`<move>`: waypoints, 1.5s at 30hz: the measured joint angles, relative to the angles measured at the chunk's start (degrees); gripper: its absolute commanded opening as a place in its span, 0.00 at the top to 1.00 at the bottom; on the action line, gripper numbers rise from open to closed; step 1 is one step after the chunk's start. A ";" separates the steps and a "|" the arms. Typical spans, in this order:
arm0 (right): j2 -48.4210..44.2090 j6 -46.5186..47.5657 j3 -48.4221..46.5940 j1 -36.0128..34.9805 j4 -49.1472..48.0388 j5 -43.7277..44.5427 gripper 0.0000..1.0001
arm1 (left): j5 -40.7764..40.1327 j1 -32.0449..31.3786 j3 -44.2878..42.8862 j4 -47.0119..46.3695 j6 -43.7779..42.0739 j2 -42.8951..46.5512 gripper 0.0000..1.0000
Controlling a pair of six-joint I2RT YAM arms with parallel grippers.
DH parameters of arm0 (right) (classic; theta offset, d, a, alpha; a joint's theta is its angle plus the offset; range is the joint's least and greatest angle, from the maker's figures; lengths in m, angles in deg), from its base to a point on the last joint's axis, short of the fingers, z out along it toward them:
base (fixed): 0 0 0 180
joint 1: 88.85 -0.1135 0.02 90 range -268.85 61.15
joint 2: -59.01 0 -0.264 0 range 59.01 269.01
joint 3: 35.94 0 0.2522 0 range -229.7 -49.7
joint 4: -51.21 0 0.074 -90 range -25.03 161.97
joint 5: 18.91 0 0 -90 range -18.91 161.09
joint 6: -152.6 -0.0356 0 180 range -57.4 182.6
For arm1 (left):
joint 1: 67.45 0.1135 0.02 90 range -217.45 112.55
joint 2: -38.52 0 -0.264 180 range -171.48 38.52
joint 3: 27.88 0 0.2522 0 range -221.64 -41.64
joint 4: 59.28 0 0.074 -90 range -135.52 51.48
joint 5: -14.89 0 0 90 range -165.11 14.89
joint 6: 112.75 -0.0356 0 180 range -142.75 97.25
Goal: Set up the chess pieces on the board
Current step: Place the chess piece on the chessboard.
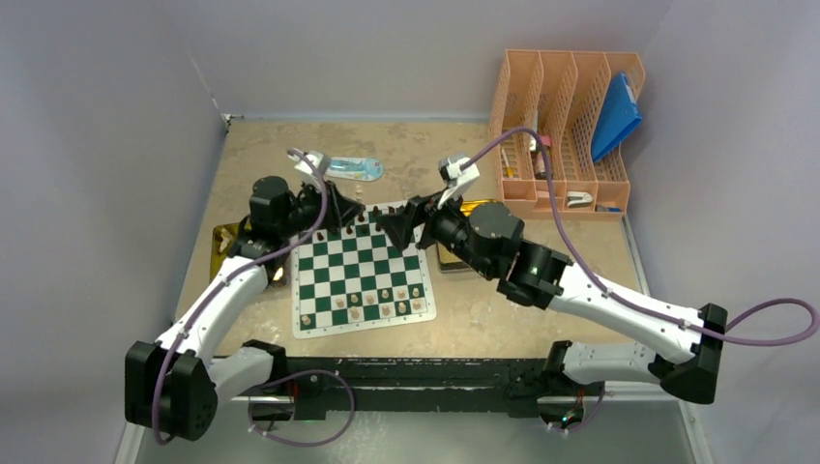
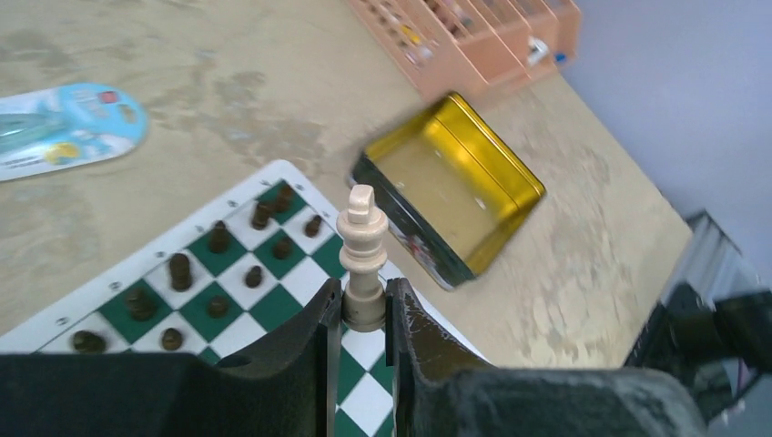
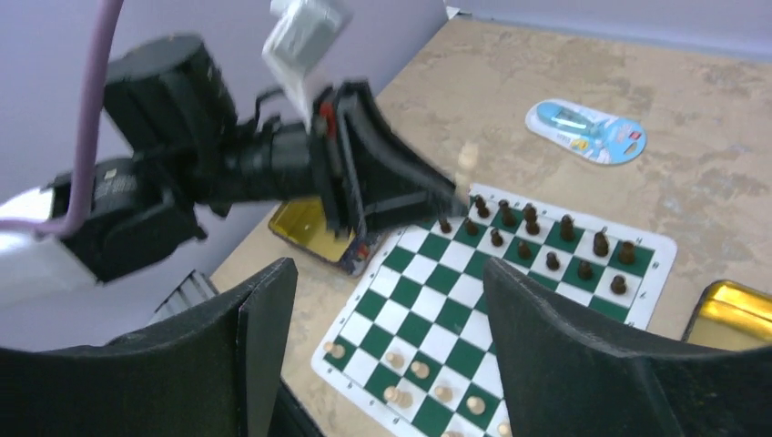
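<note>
L gripper [image 2: 364, 314] clamped on base of cream king-shaped chess piece [image 2: 362, 238], upright, held near far edge of flat green-and-white checkered board [image 2: 273, 314]. R gripper [image 3: 390, 291] fingers wide apart, empty, above board. Dark brown pieces [image 2: 218, 238] on far rows, small cream pieces [image 1: 385, 295] on near rows.
</note>
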 measured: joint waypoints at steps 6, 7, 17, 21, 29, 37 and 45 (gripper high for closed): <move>4.50 0.20 -6.19 6.64 4.31 -7.52 0.62 | 2.73 -6.54 3.69 -0.09 -8.11 4.39 0.97; 4.96 0.09 -6.62 7.58 5.14 -8.90 0.63 | 3.28 -7.19 4.24 -0.37 -9.46 5.64 0.97; 10.12 0.00 -8.96 9.40 10.84 -19.78 0.55 | 9.64 -10.69 5.75 -1.68 -17.86 9.60 1.00; 12.57 0.02 -10.21 9.38 13.31 -20.92 0.56 | 12.07 -10.75 6.08 -1.51 -19.54 9.64 1.00; 14.40 0.02 -11.91 9.53 16.39 -20.37 0.63 | 14.75 -10.99 6.08 -1.46 -21.59 9.99 1.00; 14.36 0.37 -11.91 9.68 16.61 -20.50 0.87 | 16.09 -11.02 6.08 -1.36 -22.62 9.99 0.96; 11.10 0.85 -6.73 9.68 12.17 -20.55 0.92 | 15.63 -11.43 6.08 -0.83 -22.29 9.99 0.67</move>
